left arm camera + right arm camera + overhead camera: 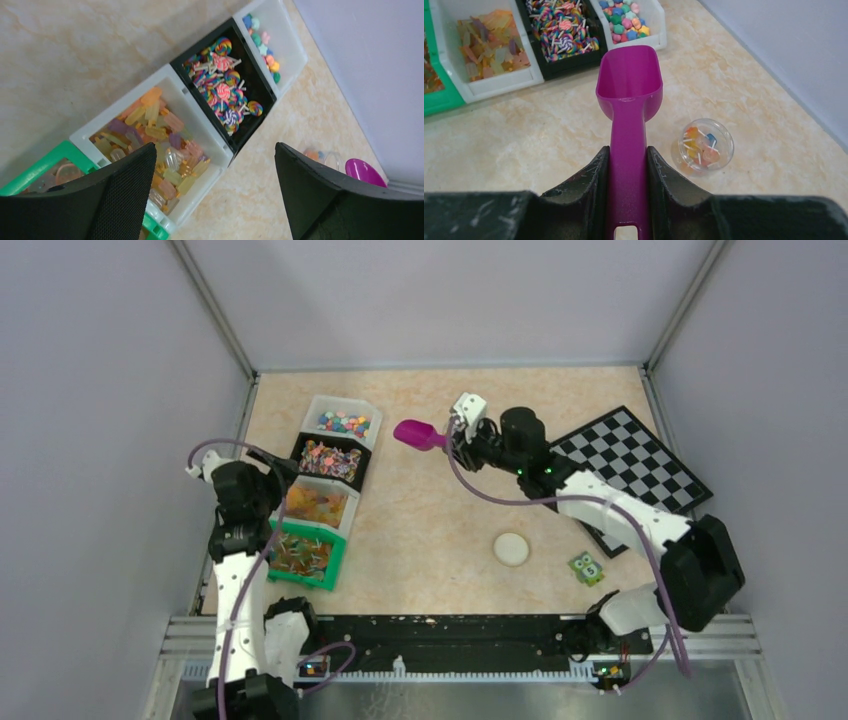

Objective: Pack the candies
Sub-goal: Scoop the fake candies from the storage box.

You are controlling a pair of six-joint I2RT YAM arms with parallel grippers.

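Observation:
The candies lie sorted in a row of bins at the left: round pieces in a white bin (343,421), lollipops in a black bin (331,459), pastel pieces in a second white bin (318,505), and more in a green bin (300,554). A few candies sit in a small clear jar (706,145) on the table. My right gripper (628,150) is shut on the handle of an empty magenta scoop (629,80), held level left of the jar. My left gripper (215,150) hangs open over the edge of the pastel bin (150,140), holding nothing.
A round cream lid (511,548) lies mid-table near the front. A green owl-picture block (586,567) sits to its right. A checkerboard mat (640,465) covers the right side. Grey walls close in the table on three sides.

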